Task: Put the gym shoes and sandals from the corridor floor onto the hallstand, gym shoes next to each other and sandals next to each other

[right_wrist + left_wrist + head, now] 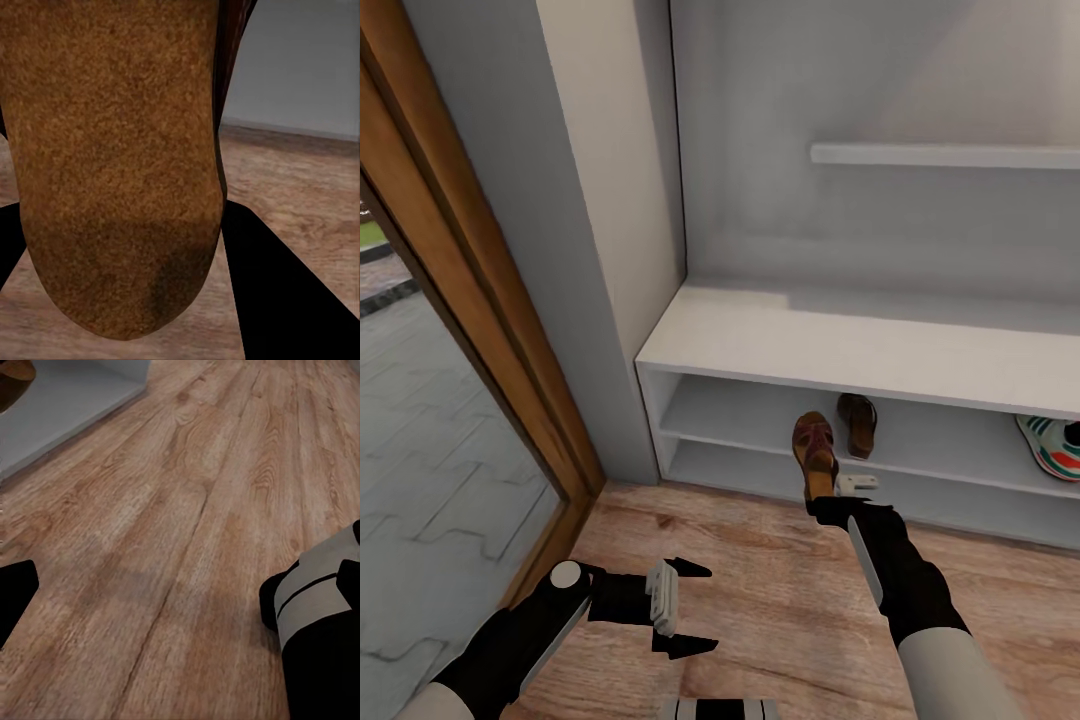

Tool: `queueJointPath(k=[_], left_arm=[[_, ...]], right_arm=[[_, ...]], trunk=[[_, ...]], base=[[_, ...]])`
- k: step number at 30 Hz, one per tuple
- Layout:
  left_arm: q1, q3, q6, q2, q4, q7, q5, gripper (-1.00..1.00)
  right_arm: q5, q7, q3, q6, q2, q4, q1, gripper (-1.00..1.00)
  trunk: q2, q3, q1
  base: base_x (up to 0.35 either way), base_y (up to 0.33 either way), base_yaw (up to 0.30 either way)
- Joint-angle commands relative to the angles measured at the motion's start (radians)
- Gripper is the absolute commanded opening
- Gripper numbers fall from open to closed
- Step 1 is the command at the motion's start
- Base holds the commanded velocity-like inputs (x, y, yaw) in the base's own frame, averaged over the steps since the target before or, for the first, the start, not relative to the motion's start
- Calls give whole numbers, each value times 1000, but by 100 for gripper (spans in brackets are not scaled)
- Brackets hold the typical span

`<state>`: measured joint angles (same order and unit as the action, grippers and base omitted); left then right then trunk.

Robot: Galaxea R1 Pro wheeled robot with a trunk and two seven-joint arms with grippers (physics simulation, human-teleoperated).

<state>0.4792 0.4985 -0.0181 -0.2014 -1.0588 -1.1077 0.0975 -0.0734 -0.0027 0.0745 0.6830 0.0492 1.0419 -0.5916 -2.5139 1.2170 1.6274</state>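
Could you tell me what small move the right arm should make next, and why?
Probably ease the right gripper forward to set its held sandal on the hallstand shelf beside the other sandal, since the pair belongs together there.

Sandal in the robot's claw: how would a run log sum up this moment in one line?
right gripper: shut on sandal, near rack | other sandal: on shelf | gym shoe: on shelf | left gripper: open

Head view looks forward and down from above at hallstand and corridor floor. Left wrist view sits low, close over the same floor. Right wrist view is pressed close to a sandal, also seen from the head.
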Motion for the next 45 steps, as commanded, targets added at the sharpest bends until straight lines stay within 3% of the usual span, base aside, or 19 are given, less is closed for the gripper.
queueJointPath(k=[1, 5, 10, 20, 32, 45], left_arm=[[1, 4, -2, 2, 0, 0, 5, 100], [1, 39, -2, 10, 0, 0, 5, 100], [1, 51, -2, 11, 0, 0, 5, 100], [1, 52, -2, 11, 0, 0, 5, 100], [1, 52, -2, 11, 0, 0, 5, 100], [1, 52, -2, 11, 0, 3, 9, 100]], right_arm=[[-5, 1, 2, 5, 0, 1, 0, -100], [-5, 1, 2, 5, 0, 1, 0, -100], [-5, 1, 2, 5, 1, 1, 0, -100], [-5, 1, 1, 5, 1, 1, 0, -100], [-5, 1, 1, 5, 1, 1, 0, -100], [-5, 1, 1, 4, 0, 1, 0, -100]], trunk=[[0, 1, 0], [0, 2, 0], [0, 2, 0], [0, 10, 0], [0, 10, 0], [0, 16, 0]], base=[[247, -40, 0], [227, -53, 0], [32, -7, -12], [23, 0, -118], [274, 0, -7], [16, 0, -23]])
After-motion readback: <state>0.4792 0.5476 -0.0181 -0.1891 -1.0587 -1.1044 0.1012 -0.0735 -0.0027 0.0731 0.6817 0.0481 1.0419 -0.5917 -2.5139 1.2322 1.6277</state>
